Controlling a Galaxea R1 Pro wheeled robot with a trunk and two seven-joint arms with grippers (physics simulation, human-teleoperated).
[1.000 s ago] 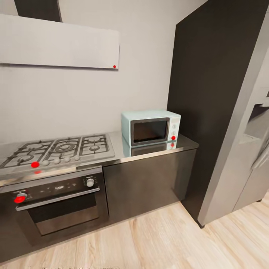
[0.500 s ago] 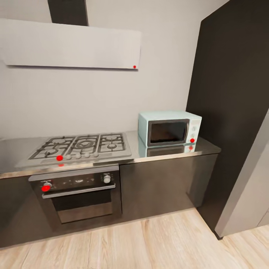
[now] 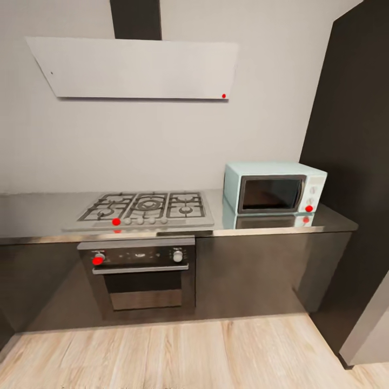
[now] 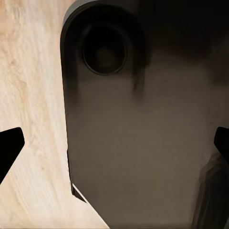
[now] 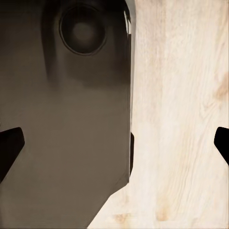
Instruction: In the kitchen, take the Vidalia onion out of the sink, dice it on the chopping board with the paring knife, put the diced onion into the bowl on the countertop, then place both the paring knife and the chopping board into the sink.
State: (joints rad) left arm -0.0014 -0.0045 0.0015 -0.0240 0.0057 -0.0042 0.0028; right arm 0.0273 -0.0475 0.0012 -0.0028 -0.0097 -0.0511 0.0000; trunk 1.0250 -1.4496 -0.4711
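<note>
Steel worktop (image 3: 48, 213) carries hob (image 3: 145, 208) and microwave (image 3: 274, 188).

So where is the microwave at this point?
In the head view the pale-blue microwave stands at the right end of the worktop, right of the gas hob and beside the tall dark cabinet.
</note>
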